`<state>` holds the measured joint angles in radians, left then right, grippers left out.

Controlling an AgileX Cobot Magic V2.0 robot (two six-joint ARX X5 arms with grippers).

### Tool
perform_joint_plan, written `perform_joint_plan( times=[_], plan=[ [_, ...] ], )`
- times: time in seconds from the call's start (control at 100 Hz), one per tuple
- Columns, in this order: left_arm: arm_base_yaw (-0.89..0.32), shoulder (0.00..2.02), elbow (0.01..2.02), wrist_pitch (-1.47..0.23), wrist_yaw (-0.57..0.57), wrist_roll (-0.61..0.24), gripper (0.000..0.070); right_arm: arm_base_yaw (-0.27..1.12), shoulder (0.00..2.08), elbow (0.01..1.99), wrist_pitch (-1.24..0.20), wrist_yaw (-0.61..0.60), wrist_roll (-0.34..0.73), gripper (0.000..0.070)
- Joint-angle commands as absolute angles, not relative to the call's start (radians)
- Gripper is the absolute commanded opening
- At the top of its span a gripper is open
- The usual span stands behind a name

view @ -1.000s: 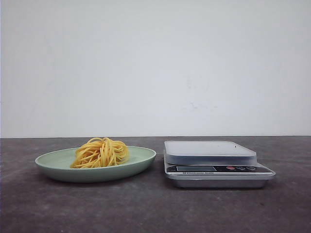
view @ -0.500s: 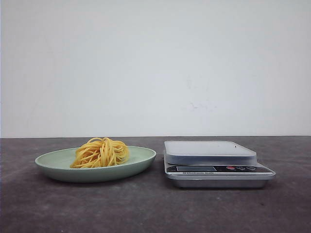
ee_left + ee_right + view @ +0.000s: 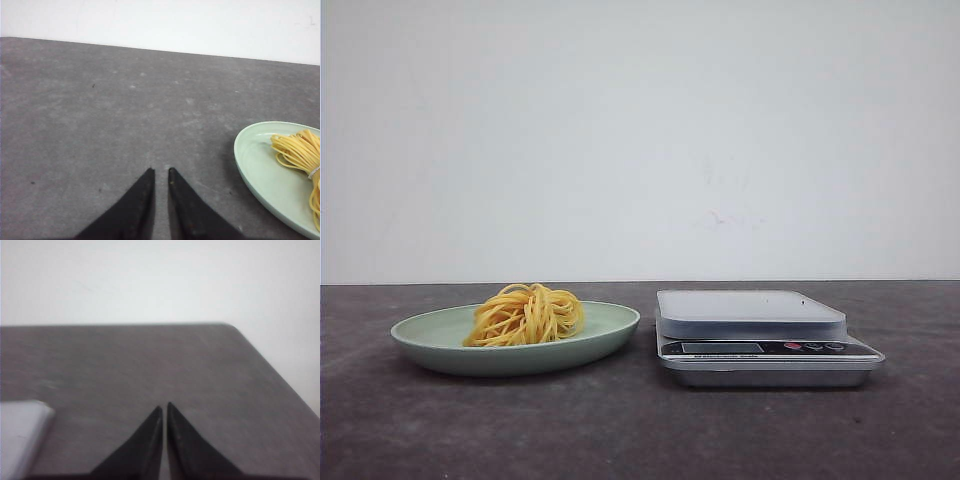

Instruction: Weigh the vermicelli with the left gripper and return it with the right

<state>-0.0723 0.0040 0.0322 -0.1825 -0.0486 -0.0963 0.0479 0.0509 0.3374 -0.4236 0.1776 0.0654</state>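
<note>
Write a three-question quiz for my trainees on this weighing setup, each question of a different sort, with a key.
1. True or false: the vermicelli lies on the scale.
2. In the front view, the plate sits to which side of the scale: A left, B right, C behind?
3. What do the left gripper fingers hold?

Key: 1 false, it is on the plate. 2 A. 3 Nothing; they are nearly together over bare table.

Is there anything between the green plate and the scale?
No, just a bare strip of grey table separates the green plate from the scale. The front view shows this; the noodles sit on the plate.
</note>
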Motion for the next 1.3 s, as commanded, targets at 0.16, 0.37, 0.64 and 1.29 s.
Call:
perform_joint_plan(
  times=[0.16, 0.37, 0.64, 1.29],
  plan=[
    [-0.070, 0.003, 0.014, -0.187, -0.044, -0.090, 0.0011, 0.002, 0.004, 0.171, -0.257, 0.146, 0.146, 0.0007],
    [-0.070, 0.003, 0.014, -0.187, -0.045, -0.091, 0.0012, 0.002, 0.004, 0.083, -0.184, 0.105, 0.146, 0.0007],
    [-0.070, 0.003, 0.014, -0.187, -0.045, -0.091, 0.0011, 0.002, 0.004, 0.012, -0.178, 0.102, 0.146, 0.0007],
    [-0.070, 0.003, 0.014, -0.187, -0.045, -0.091, 0.0012, 0.002, 0.004, 0.012, -0.155, 0.044, 0.094, 0.0007]
  ],
)
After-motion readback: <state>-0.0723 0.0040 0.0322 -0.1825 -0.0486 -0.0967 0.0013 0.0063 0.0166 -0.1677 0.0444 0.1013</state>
